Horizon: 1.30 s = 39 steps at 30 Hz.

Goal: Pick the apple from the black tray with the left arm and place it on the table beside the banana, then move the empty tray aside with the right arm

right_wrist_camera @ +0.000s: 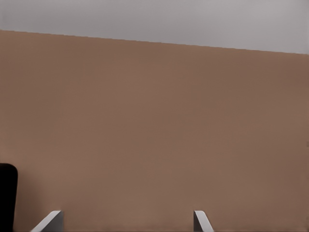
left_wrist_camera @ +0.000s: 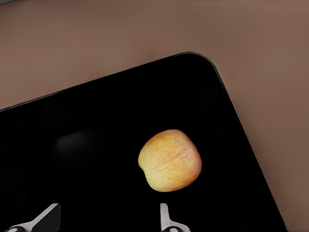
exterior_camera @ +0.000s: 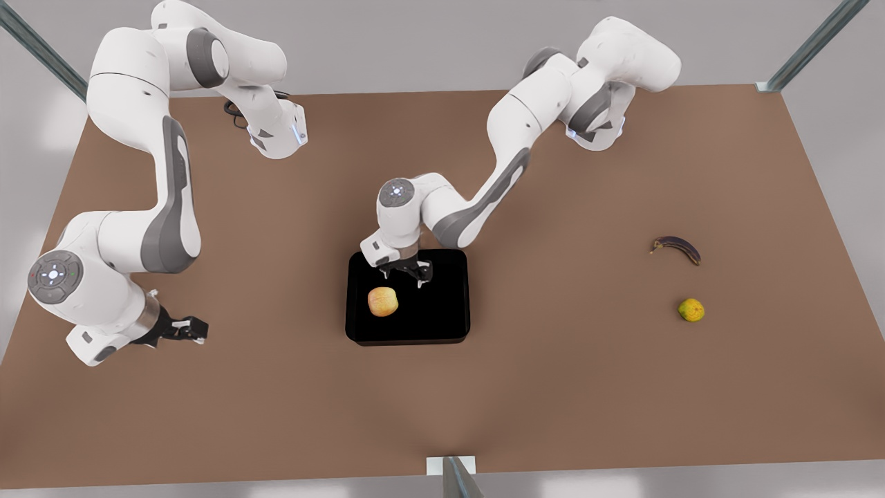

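- The small round yellow-orange apple (exterior_camera: 382,301) with its reddish blush lay on the floor of the glossy black shallow rectangular tray (exterior_camera: 449,325), toward the tray's 9 o'clock side in the front view, so the pick had not happened.
- The left gripper (exterior_camera: 406,271), black and two-fingered on its white multi-joint arm, hung over the tray at about 1 o'clock from the apple, near it but not touching.
- In the left wrist view the two fingertips (left_wrist_camera: 165,215) stood well apart with nothing between them, and the apple (left_wrist_camera: 170,160) sat just ahead of one tip, off the gap's centre.
- My read: the left arm was at the approach step and needed to line up and drop before closing.
- The right gripper (exterior_camera: 185,328) waited over the large flat matte brown table (exterior_camera: 588,387), well apart from the tray at about 9 o'clock of it.
- Its fingertips (right_wrist_camera: 200,221) were spread wide and empty in the right wrist view, with a sliver of the tray (right_wrist_camera: 7,193) at the edge.
- The small curved dark purple-brown banana (exterior_camera: 677,248) lay far off at the tray's 3 o'clock, with a round yellow-green fruit (exterior_camera: 691,310) at 6 o'clock of it.
- Left to do, as I judged it: grasp, carry, set down beside the banana, then shift the tray.
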### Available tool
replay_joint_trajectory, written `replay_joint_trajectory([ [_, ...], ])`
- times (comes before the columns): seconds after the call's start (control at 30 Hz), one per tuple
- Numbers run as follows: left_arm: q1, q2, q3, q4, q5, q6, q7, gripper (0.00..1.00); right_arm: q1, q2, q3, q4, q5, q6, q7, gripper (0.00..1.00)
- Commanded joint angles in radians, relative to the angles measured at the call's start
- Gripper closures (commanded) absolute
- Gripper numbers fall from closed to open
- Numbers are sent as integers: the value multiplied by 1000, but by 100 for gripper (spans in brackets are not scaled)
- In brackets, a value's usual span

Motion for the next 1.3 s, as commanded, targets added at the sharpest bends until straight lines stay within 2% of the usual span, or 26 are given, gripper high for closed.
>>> replay_joint_trajectory([
  [0.0,-19,26,12,29,33,118,-677,0,-1,-1,-1,1,1,-13,9,0],
  [0.1,-25,29,38,75,33,252,-738,0,0,-1,-1,-1,0,-13,9,0],
  [0.27,-27,43,87,75,33,334,-893,0,0,-1,-1,1,0,-14,9,0],
  [0.33,-42,43,81,66,32,316,-893,0,0,-1,-1,1,0,-16,9,0],
  [0.37,-47,51,79,66,30,245,-886,0,-1,-1,-1,1,0,-16,9,0],
  [0.53,-65,78,82,67,32,238,-837,0,-1,-1,-1,-1,0,-16,9,0],
  [0.63,-65,78,79,67,32,138,-754,0,-1,-1,-1,-1,0,-16,9,0],
  [0.8,-65,117,86,67,32,259,-752,0,-1,-1,-2,-1,0,-16,9,0],
  [1.27,-82,158,109,69,41,334,-593,0,-1,-1,-4,-1,0,-16,9,0],
])
